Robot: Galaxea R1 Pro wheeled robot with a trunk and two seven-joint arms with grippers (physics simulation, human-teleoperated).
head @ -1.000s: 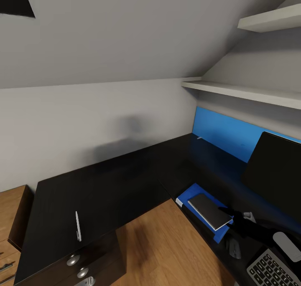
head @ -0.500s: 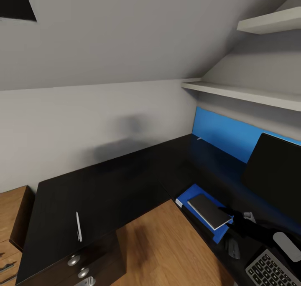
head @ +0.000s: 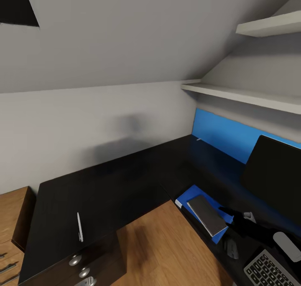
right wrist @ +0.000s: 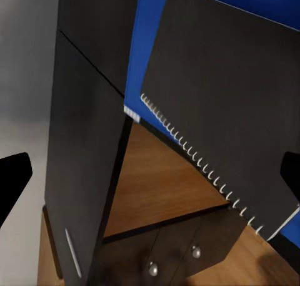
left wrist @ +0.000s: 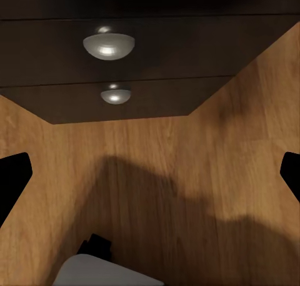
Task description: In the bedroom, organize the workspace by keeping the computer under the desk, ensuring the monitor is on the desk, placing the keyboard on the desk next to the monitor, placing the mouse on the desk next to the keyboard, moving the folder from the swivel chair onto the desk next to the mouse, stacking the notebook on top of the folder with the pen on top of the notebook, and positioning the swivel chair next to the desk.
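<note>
The black L-shaped desk (head: pixel 108 186) carries a white pen (head: pixel 78 226) near its drawer end. On the other wing, a blue folder (head: pixel 188 199) lies at the inner edge with the spiral-bound notebook (head: pixel 207 214) skewed on top. My right gripper (head: pixel 232 217) hovers at the notebook's near right corner, open, fingertips (right wrist: pixel 14 179) wide apart. The monitor (head: pixel 276 177) stands behind it. The keyboard (head: pixel 267 271) and a small dark mouse (head: pixel 231 249) lie near the view's lower right. My left gripper (left wrist: pixel 150 173) hangs open over the wooden floor, facing the drawer knobs (left wrist: pixel 108 45).
Two white shelves (head: pixel 246 94) run along the wall above the monitor, under a sloping ceiling. A blue panel (head: pixel 221 133) backs the desk. A light wooden cabinet (head: pixel 10 219) adjoins the desk's left end. Wooden floor (head: pixel 167 248) fills the desk's inner corner.
The notebook has turned on the folder, its near end swinging toward the desk's inner edge. The head view has shifted slightly; the pen lies where it was.
</note>
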